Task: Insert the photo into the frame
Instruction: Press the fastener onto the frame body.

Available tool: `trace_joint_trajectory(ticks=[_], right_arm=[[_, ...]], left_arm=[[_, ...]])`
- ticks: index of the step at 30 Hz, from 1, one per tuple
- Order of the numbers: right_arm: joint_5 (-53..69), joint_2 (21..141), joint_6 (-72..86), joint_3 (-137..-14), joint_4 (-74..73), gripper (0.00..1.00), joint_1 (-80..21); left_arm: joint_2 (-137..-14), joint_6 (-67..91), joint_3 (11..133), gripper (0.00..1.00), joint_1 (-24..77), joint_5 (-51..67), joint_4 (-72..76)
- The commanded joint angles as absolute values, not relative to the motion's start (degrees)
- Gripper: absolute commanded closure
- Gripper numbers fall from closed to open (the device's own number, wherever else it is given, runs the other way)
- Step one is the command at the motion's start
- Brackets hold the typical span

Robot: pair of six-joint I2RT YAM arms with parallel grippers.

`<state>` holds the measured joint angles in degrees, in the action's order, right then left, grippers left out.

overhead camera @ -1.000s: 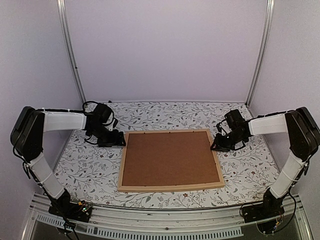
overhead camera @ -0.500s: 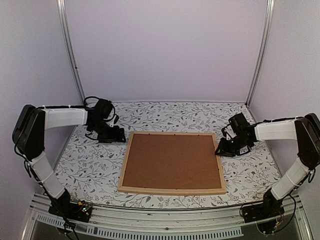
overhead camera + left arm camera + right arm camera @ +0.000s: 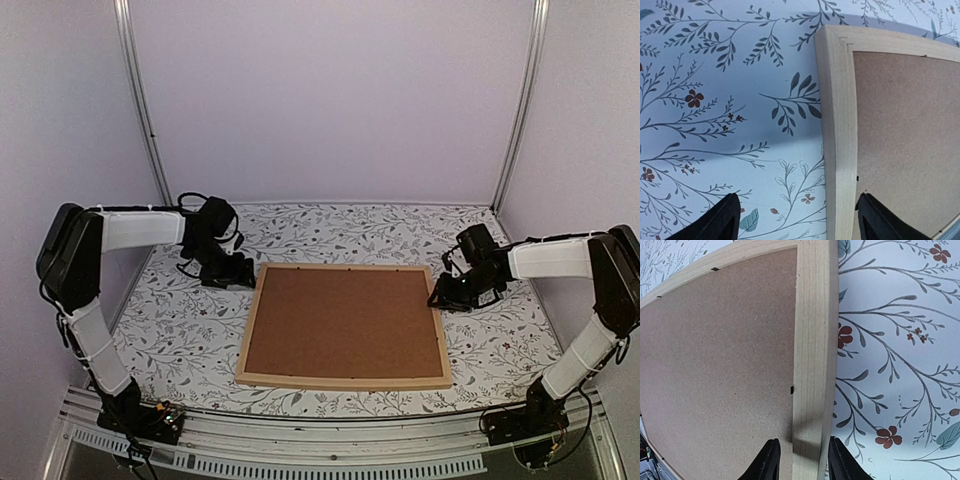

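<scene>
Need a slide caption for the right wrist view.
Right hand straddling a side rail of the light-wood frame, brown backing board facing up, floral tablecloth beneath.

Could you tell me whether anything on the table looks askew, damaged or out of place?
Nothing stands out. The frame lies flat and back up on the table, roughly square to its edges, with the brown backing board seated inside it. The photo is not visible in any view.

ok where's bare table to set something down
Free: the floral tablecloth behind the light wooden frame, and both near corners beside it. Crowded: its far-left corner by the left gripper and its right rail, straddled by the right gripper.
</scene>
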<state>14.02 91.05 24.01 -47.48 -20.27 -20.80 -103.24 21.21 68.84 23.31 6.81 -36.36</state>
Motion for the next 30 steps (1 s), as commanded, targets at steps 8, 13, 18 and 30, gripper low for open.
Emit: trace_joint_trajectory(ticks=[8,13,18,30], right_arm=[[16.1,92.8,23.5,-47.4,-18.2,0.65,-21.0],[16.3,92.9,23.6,-46.9,-17.6,0.64,-21.0],[16.4,92.9,23.6,-46.6,-17.4,0.64,-21.0],[16.6,92.9,23.5,-45.5,-16.5,0.64,-21.0]], left_arm=[[-108.0,22.9,72.8,0.17,26.1,4.3,-39.3],[-108.1,23.0,73.0,0.17,26.2,3.1,-39.9],[-108.7,23.3,72.9,0.17,26.2,1.9,-40.3],[-110.7,23.7,74.4,0.17,26.7,1.6,-41.2]])
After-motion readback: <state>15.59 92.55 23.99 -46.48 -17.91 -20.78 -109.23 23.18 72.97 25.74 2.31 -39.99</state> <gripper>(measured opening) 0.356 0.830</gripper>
